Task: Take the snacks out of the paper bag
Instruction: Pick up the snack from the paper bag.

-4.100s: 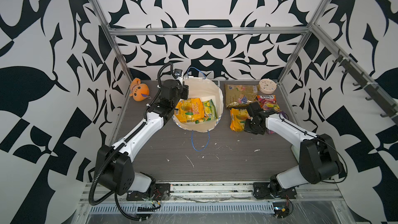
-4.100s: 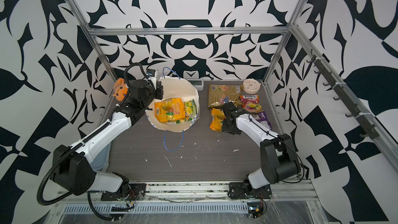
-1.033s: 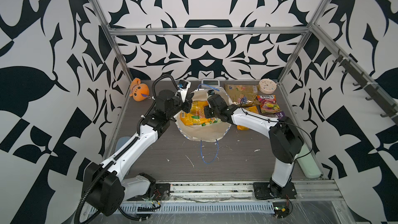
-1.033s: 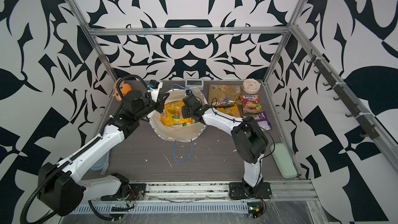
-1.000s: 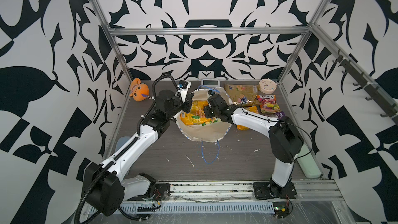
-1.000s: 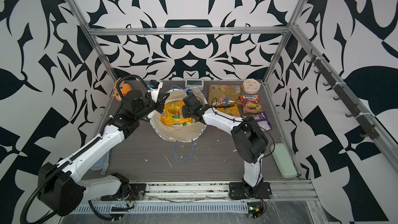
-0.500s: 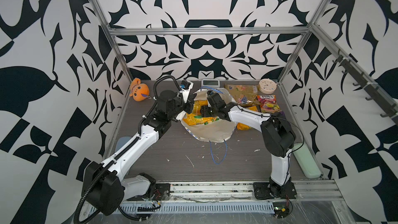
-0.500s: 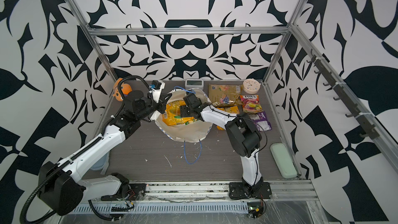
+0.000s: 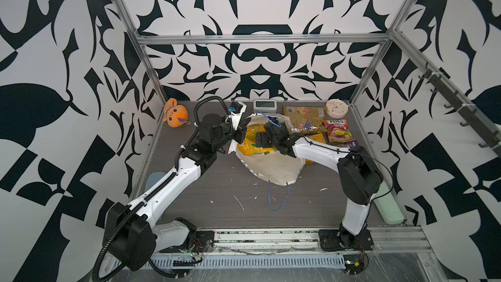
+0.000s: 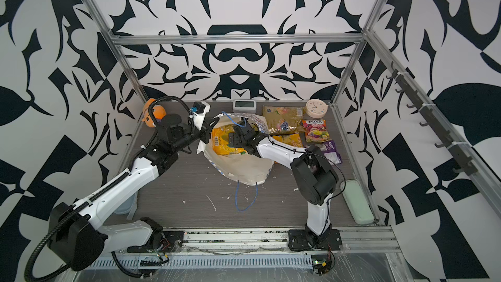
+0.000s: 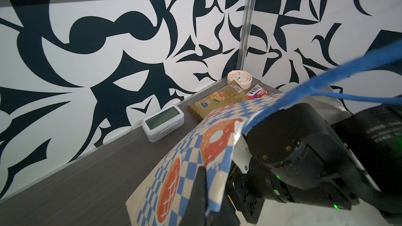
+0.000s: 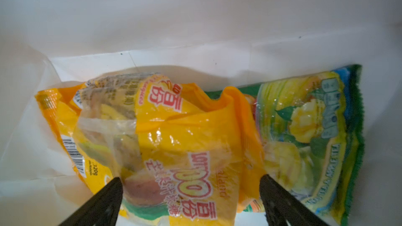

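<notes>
Left gripper point(image 9: 239, 133) clenched on the left rim of the paper bag point(image 9: 271, 169), mid-table. Right gripper point(image 12: 191, 183), jaws spread wide, reaches inside the bag above an orange-yellow packet point(image 12: 185, 131); a green packet point(image 12: 304, 131) lies alongside it.

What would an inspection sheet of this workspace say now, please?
Surface: dark table, white scraps scattered.
Job's things: paper bag tilted, mouth open; orange-yellow packet and green packet inside; gold packet, red-pink packet outside.
Clutter: plush toy, round clock, digital clock.
Grippers: left gripper shut on paper bag's rim; right gripper open inside bag.
Cables: blue cord handle on table; black hose on left arm.
Surroundings: patterned walls, metal frame.
</notes>
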### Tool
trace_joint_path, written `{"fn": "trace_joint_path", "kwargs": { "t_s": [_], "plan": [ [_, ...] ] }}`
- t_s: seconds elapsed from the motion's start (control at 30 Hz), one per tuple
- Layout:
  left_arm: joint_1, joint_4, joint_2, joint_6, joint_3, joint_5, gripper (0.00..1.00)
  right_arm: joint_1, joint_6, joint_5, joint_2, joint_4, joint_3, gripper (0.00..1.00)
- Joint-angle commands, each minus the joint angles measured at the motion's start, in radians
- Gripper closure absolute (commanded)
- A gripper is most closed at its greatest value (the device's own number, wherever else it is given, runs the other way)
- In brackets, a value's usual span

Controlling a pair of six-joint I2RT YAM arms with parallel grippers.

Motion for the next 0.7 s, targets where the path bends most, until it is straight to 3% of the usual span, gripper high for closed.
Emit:
{"fn": "trace_joint_path", "kwargs": {
  "t_s": [0.0, 0.13, 0.27, 0.4, 0.5, 0.67],
  "plan": [
    [-0.011, 0.124, -0.025, 0.006, 0.014, 0.043, 1.00, 0.021, -0.040, 0.154, -0.048, 0.097, 0.003, 0.00],
    [-0.018, 0.124, -0.027, 0.009, 0.017, 0.046, 1.00, 0.022, -0.048, 0.191, -0.010, 0.113, 0.009, 0.00],
    [-0.021, 0.105, -0.042, 0.008, 0.016, -0.005, 1.00, 0.022, -0.047, 0.104, 0.004, 0.126, 0.025, 0.00],
    [-0.021, 0.099, -0.065, -0.002, 0.003, -0.094, 1.00, 0.047, -0.013, 0.239, -0.042, 0.123, -0.015, 0.00],
    [-0.021, 0.095, -0.072, -0.005, -0.005, -0.120, 1.00, 0.045, 0.009, 0.275, -0.045, 0.120, -0.029, 0.00],
    [-0.021, 0.093, -0.067, -0.004, -0.007, -0.109, 1.00, 0.027, 0.040, 0.169, 0.018, 0.090, 0.022, 0.00]
  ]
}}
